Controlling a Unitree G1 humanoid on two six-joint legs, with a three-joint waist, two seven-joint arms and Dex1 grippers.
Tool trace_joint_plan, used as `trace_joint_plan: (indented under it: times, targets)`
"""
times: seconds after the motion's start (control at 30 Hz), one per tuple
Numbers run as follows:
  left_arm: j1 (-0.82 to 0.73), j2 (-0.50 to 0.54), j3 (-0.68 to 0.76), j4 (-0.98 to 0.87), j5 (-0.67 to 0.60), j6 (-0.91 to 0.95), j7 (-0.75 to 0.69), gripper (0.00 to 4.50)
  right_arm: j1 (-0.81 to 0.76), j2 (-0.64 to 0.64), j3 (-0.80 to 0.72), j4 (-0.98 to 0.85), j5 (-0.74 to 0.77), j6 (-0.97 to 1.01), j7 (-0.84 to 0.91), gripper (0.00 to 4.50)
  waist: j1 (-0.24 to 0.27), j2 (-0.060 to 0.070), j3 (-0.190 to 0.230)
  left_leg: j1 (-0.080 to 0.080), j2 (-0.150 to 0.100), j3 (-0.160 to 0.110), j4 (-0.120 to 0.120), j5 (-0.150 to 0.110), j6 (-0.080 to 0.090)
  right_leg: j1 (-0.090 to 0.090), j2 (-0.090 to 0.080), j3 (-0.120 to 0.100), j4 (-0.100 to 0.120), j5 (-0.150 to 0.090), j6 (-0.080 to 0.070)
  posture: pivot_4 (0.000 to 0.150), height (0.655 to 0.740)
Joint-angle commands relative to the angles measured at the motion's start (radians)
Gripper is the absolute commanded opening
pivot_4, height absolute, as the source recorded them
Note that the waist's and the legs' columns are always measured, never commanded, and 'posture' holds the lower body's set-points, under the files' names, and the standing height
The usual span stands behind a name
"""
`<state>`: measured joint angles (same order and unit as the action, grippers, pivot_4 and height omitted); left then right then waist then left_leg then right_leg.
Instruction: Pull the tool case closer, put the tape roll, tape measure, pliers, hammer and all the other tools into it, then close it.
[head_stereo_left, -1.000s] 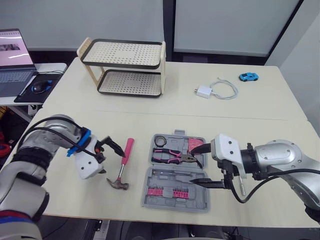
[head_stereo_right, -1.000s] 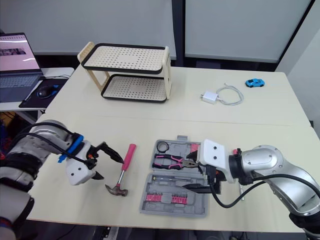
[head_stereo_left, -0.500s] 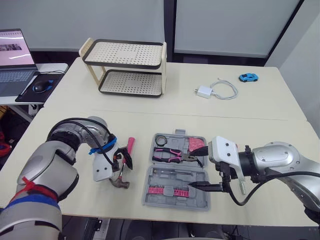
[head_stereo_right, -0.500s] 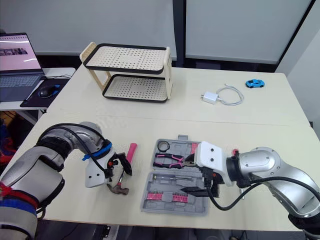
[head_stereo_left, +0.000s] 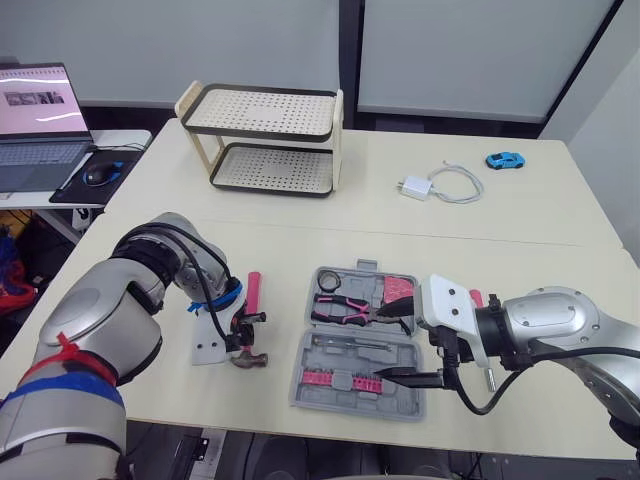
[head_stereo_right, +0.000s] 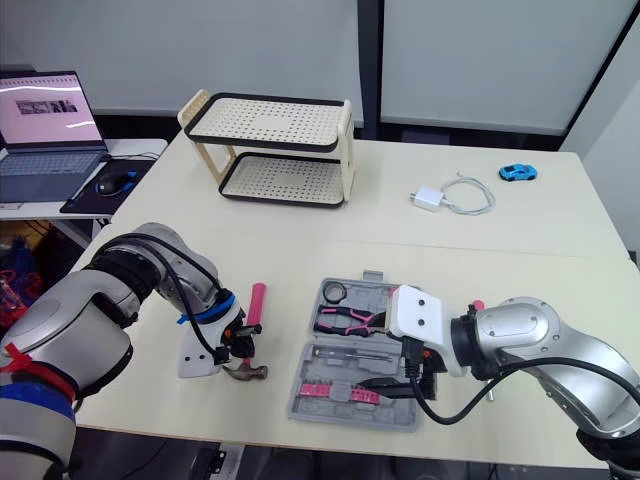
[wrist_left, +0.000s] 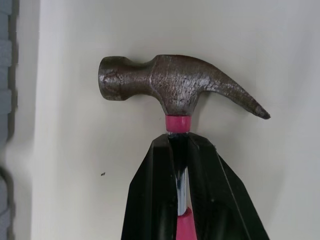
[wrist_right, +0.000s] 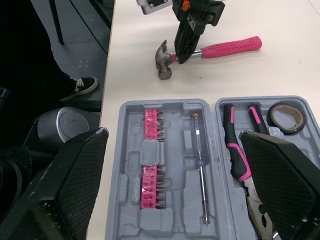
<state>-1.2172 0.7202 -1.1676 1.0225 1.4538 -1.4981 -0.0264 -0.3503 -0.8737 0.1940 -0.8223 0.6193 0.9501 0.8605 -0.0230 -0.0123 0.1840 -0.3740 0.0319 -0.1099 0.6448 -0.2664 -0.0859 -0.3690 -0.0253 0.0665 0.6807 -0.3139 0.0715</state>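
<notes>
Left gripper (wrist_left: 178, 140) had come down since a second earlier. Back then its fingers were spread beside the handle, and now they were clamped on the thin neck of the pink-handled hammer with the dull steel head (head_stereo_left: 252, 293), just under the head. That hammer was down at the cream counter (head_stereo_left: 480, 260), just left of the case. Its claw head pointed toward the front edge and the pink grip pointed away. I couldn't tell if it was resting flat or barely lifted.

Next to it sat the grey plastic tool case (wrist_right: 127, 150), wide open with both halves lying flat. The far half held the pink-and-black pliers (head_stereo_left: 340, 308) and a small dark tape roll (head_stereo_left: 326, 279). The near half had a slim clear-handled screwdriver (wrist_right: 200, 160) and a row of pink bits (head_stereo_left: 335, 378).

Right gripper (head_stereo_left: 385, 344) was about where it had been, over the right side of the case. Its fingers were spread wide with nothing in them, one over each half.

Farther back, well apart from all that, was a two-tier cream perforated rack with black rims (head_stereo_left: 265, 108). Off to the right were a white charger with its coiled cable (head_stereo_left: 413, 186) and a little blue toy car (head_stereo_left: 502, 159). An open laptop (head_stereo_left: 40, 130) and a mouse (head_stereo_left: 100, 174) sat on a side desk to the left.
</notes>
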Motion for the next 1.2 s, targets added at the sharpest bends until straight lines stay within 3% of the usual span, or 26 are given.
trace_joint_plan:
  times: [0.03, 0.23, 0.5, 0.77, 1.2]
  targets:
    - [-0.022, -0.012, -0.131, -0.005, 0.148, 0.087, 0.269, 0.03, -0.013, -0.010, -0.027, -0.032, 0.019, 0.000, -0.008, 4.50, -0.003, 0.001, -0.001, 0.000, 0.000, 0.001, 0.000, 0.000, 0.000, 0.000, 0.000, 0.001, 0.000, 0.000, 0.001, 0.150, 0.7350]
    - [-0.103, 0.048, -0.171, -0.027, 0.139, -0.050, 0.395, 0.03, -0.014, -0.008, -0.025, -0.032, 0.031, -0.006, -0.012, 4.50, -0.003, -0.006, 0.002, -0.007, 0.000, 0.000, 0.001, 0.000, 0.000, -0.007, 0.000, 0.000, 0.001, 0.004, -0.004, 0.150, 0.7350]
    - [-0.199, 0.139, -0.280, -0.045, -0.042, -0.116, 0.336, 0.03, -0.023, 0.001, -0.005, -0.020, 0.042, -0.014, -0.011, 4.50, -0.004, -0.009, 0.003, -0.022, -0.001, 0.000, 0.001, 0.002, -0.004, -0.020, -0.001, -0.001, 0.000, 0.004, -0.004, 0.150, 0.7350]
    - [-0.199, 0.165, -0.356, 0.050, -0.274, -0.116, 0.132, 0.03, -0.026, 0.000, 0.046, -0.010, -0.005, -0.041, -0.013, 4.50, -0.005, -0.009, 0.003, -0.022, -0.001, -0.001, 0.003, 0.002, -0.002, -0.020, -0.002, -0.002, 0.002, 0.004, -0.004, 0.150, 0.7350]
    - [-0.063, 0.213, -0.137, 0.194, -0.665, -0.116, -0.340, 0.03, -0.054, 0.060, 0.100, 0.021, -0.070, -0.056, -0.023, 4.50, -0.009, -0.009, 0.002, -0.021, -0.001, -0.002, 0.003, 0.002, -0.002, -0.019, -0.001, -0.002, 0.002, 0.004, -0.004, 0.150, 0.7350]
